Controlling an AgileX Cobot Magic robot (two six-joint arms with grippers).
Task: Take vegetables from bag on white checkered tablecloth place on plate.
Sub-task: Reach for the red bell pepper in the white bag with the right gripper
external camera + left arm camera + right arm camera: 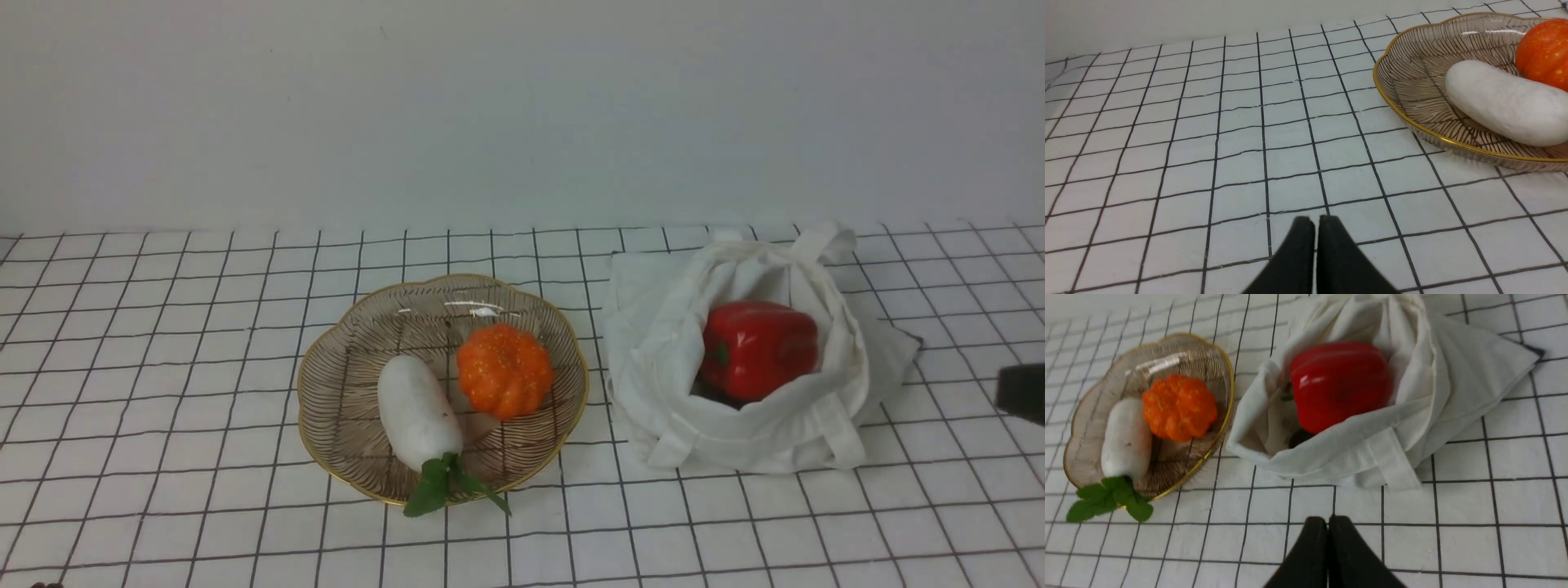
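Pepper (759, 349), bright red, sits inside the open mouth of the white bag (743, 433), right of the plate (359, 425) where radish (419, 414) and pumpkin (504, 371) lie! Left gripper (1316, 222) and right gripper (1327, 522) both have their fingers together, gripping nothing

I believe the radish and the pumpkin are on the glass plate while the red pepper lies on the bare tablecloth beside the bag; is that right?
Not quite: the front view shows the red pepper inside the bag. The radish and the pumpkin are indeed on the glass plate.
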